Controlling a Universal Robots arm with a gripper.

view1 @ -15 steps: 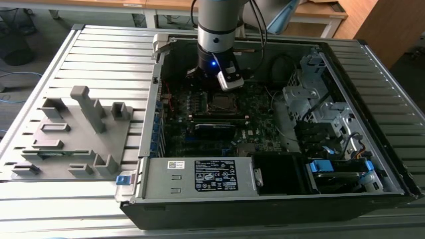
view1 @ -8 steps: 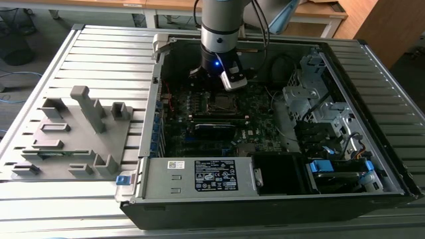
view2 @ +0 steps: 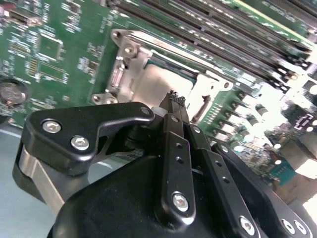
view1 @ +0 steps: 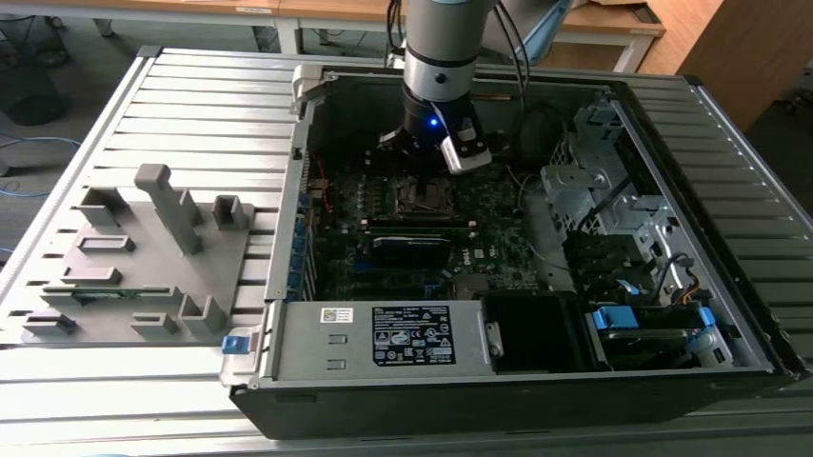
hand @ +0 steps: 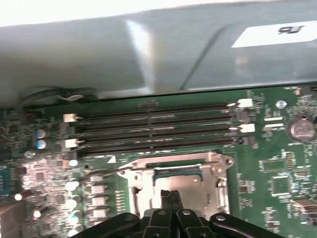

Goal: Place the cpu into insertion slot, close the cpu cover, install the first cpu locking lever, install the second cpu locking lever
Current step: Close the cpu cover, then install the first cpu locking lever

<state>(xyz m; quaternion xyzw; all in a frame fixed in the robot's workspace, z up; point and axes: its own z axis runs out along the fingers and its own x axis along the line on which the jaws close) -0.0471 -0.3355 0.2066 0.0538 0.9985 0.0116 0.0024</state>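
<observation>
Looking at both wrist views, you find the fingers (view2: 171,114) closed tip to tip with nothing between them, poised just over the slot (hand: 134,194). The cover (hand: 173,162) lies over the slot, the cpu (hand: 166,183) showing pale in its window, beside the memory slots (hand: 153,129). In the exterior view the arm (view1: 441,57) reaches down into the open case (view1: 711,238) on the slatted surface (view1: 190,105).

The gripper (view2: 174,99) has matt black links with shiny metal screw heads (view2: 181,201), the cpu cover (hand: 142,194) is bare silvery metal, the motherboard (hand: 277,186) glossy green, the memory slots (hand: 153,131) black plastic, and the case wall (hand: 148,54) smooth matt grey metal.
</observation>
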